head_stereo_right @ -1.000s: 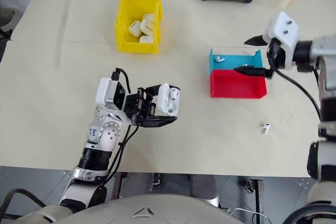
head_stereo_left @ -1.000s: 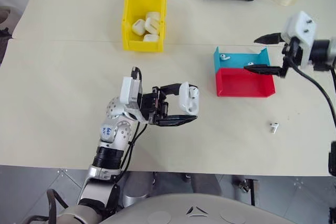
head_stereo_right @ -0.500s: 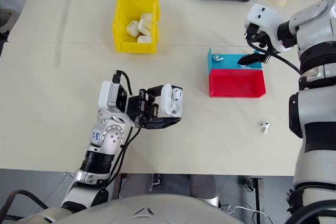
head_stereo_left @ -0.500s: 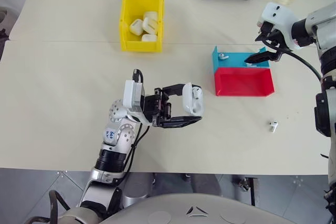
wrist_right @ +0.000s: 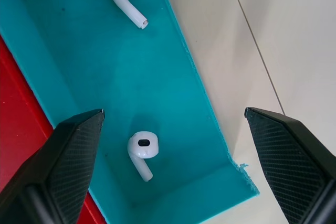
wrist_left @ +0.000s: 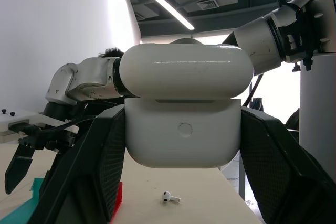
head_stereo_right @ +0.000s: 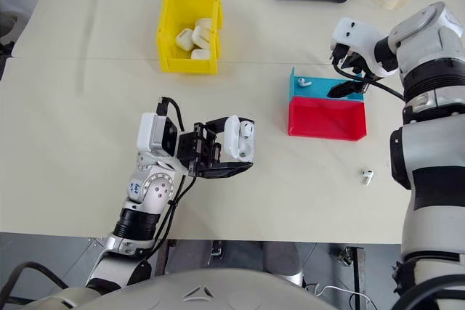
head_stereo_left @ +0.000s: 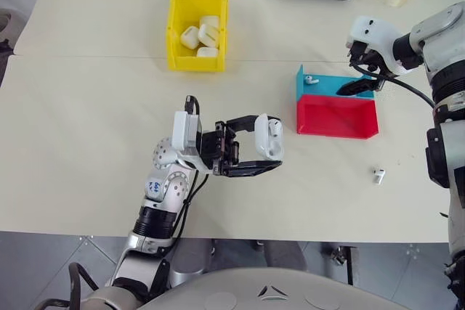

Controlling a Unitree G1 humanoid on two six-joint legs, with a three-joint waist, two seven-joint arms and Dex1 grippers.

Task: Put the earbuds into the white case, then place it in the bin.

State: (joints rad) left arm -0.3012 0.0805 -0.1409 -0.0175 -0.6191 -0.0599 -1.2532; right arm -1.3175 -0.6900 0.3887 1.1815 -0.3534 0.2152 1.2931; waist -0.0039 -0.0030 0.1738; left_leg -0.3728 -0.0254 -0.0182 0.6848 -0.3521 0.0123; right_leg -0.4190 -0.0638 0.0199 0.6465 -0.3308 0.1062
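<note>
Right gripper [wrist_right: 170, 124] fully open, empty, straddling a tiny white glossy plastic earbud [wrist_right: 142, 153] in the teal plastic tray [wrist_right: 94, 77]; off-centre closure could flick it away. Left gripper [head_stereo_left: 263, 156] clamps the white glossy rounded case [head_stereo_left: 269, 136].

Even, bright overhead light is falling on the table [head_stereo_left: 87, 128], and shadows are staying soft and short. In the left wrist view, ceiling strip lights [wrist_left: 157, 1] are glaring and a bright backdrop is washing out, while the case [wrist_left: 184, 111] is catching a faint sheen. Everything is reading sharp.
</note>
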